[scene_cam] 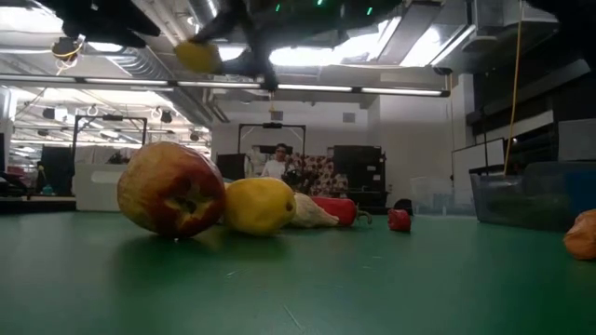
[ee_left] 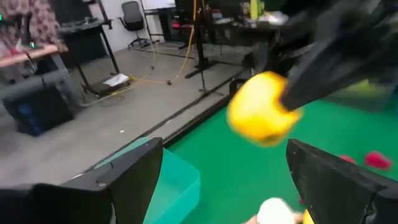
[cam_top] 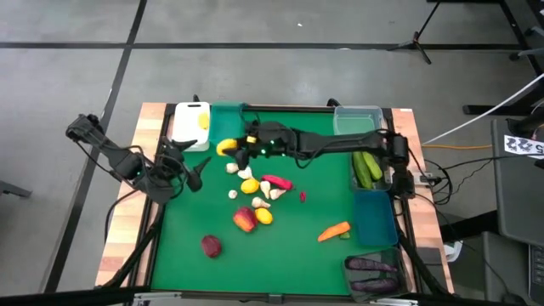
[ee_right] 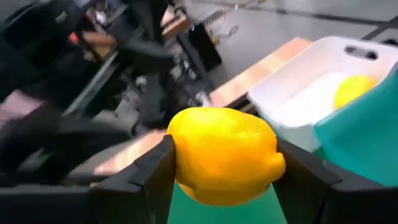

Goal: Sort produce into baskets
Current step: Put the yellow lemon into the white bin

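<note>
Right tool (ee_right: 221, 165) clenched on a yellow lemon (cam_top: 226, 147), lifted above the green counter (cam_top: 280, 242) at upper centre of frame, beside the teal basket (cam_top: 226, 119). Second lemon (cam_top: 203, 121) lying in the white basket (cam_top: 189, 113). Left tool (cam_top: 197, 172) released, waiting at left

The lemon (ee_right: 225, 155) looks smooth and slightly glossy; the white basket (ee_right: 298, 102) is shiny plastic; the counter (cam_top: 280, 246) wears matt green cloth, edged in wood.
</note>
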Controlling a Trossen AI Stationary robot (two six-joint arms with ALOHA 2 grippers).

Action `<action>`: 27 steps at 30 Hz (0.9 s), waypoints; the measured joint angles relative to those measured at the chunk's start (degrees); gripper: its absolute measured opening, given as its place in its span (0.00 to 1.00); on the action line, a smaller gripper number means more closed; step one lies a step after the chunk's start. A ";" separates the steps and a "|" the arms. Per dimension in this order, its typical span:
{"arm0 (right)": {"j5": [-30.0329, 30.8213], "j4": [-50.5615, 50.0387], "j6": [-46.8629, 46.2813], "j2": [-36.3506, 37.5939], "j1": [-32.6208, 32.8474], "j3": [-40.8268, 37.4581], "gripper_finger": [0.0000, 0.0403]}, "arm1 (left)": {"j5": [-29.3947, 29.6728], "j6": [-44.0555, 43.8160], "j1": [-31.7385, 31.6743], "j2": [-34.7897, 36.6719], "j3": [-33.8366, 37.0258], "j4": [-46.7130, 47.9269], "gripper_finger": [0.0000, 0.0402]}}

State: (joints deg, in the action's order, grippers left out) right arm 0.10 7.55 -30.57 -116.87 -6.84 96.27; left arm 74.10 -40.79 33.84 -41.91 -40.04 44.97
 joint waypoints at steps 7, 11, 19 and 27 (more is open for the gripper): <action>-0.93 5.49 -0.67 -10.00 -3.97 7.10 0.55 | -0.11 0.73 0.77 5.22 0.34 -0.50 0.84; -1.02 5.40 -0.45 -16.61 -5.34 15.38 0.55 | -0.07 2.14 0.75 8.08 0.34 -0.59 0.84; 3.20 -0.83 1.33 -30.94 -5.52 38.19 0.55 | -0.13 3.44 0.72 11.13 0.34 -0.57 0.84; 10.73 3.41 0.63 -34.81 -6.13 37.30 0.55 | -0.21 3.72 0.74 11.81 0.30 -0.58 0.83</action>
State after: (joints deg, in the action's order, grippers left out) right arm 10.83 10.96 -29.93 -151.68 -12.97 133.57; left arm 73.89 -37.07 34.58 -30.11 -39.75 44.39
